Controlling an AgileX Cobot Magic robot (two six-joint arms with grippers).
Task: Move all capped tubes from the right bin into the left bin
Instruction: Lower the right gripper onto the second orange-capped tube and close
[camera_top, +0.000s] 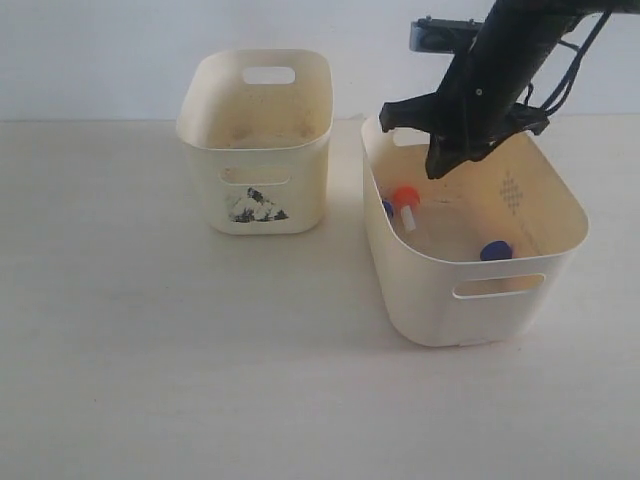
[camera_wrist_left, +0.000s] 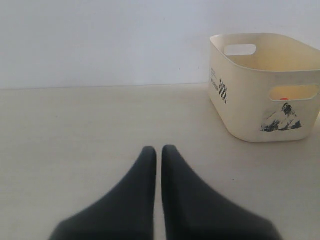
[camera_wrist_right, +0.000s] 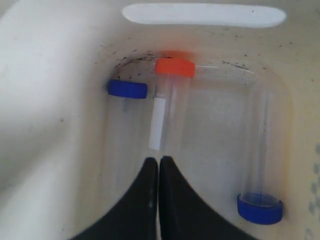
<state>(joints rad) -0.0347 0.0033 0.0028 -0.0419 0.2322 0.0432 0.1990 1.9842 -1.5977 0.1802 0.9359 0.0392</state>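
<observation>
**A:** In the exterior view, where does the right tool (camera_top: 438, 168) hang?

**B:** Over the far end of the right bin (camera_top: 400, 270), pointing down into it. I judge it is lining up a pick. Three capped tubes lie on the bin floor. The orange-capped tube (camera_top: 406, 205) has the first blue-capped tube (camera_top: 388, 209) just beside it, against the wall nearer the left bin (camera_top: 255, 140). The second blue-capped tube (camera_top: 496, 250) lies well apart, by the near handle.

**A:** What stands in the way?

**B:** The two bins stand apart on the table (camera_top: 150, 350), so any tube has to be lifted over both walls.

**A:** And the left wrist view?

**B:** The left tool (camera_wrist_left: 158, 149) is clenched on nothing, well above bare table. It sits well clear of the left bin (camera_wrist_left: 250, 115), probably parked out of the way. Through that bin's slot handle (camera_wrist_left: 294, 92) an orange spot (camera_wrist_left: 284, 99) shows. It is likely a tube already inside, though I cannot be sure.

**A:** The right wrist view?

**B:** The right tool (camera_wrist_right: 158, 160) is clenched too, fingers pressed together and empty. It points at the clear end of the orange-capped tube (camera_wrist_right: 172, 107) and would have to open before gripping. The first blue-capped tube (camera_wrist_right: 127, 89) lies just beside the orange-capped one, crowding one finger's path. The second blue-capped tube (camera_wrist_right: 260, 207) lies apart and is no obstacle.
</observation>
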